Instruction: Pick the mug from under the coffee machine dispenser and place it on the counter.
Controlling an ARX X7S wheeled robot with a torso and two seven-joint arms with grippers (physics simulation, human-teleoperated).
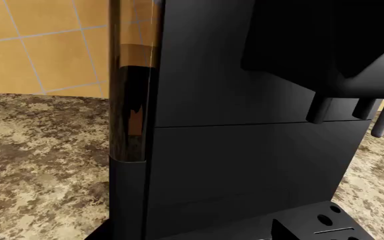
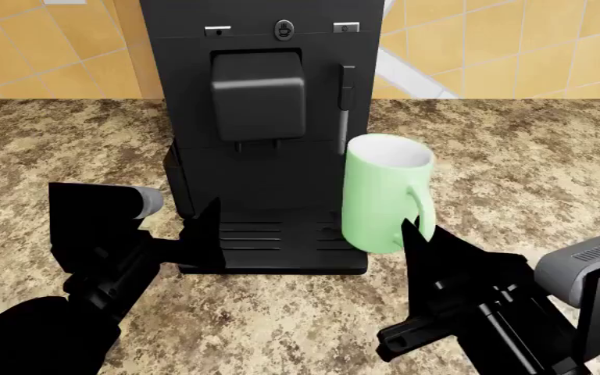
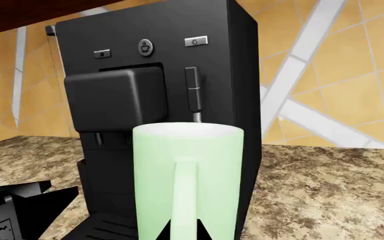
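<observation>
The pale green mug point(image 2: 383, 191) is upright by the right edge of the black coffee machine point(image 2: 253, 47), to the right of the dispenser point(image 2: 258, 94) and not under it. My right gripper point(image 2: 412, 234) is shut on its loop handle; in the right wrist view the handle of the mug point(image 3: 186, 180) runs down between the two fingertips of the right gripper point(image 3: 186, 231). Whether the mug's base rests on anything is hidden. My left gripper point(image 2: 202, 233) is open beside the machine's left front, holding nothing. The left wrist view shows the dispenser point(image 1: 325, 50) from the side.
Speckled granite counter point(image 2: 519, 172) spreads on both sides of the machine and in front of it. The slotted drip tray point(image 2: 269, 234) lies below the dispenser. A yellow tiled wall point(image 2: 508, 47) backs the counter. A steam wand point(image 3: 193, 97) hangs at the machine's right front.
</observation>
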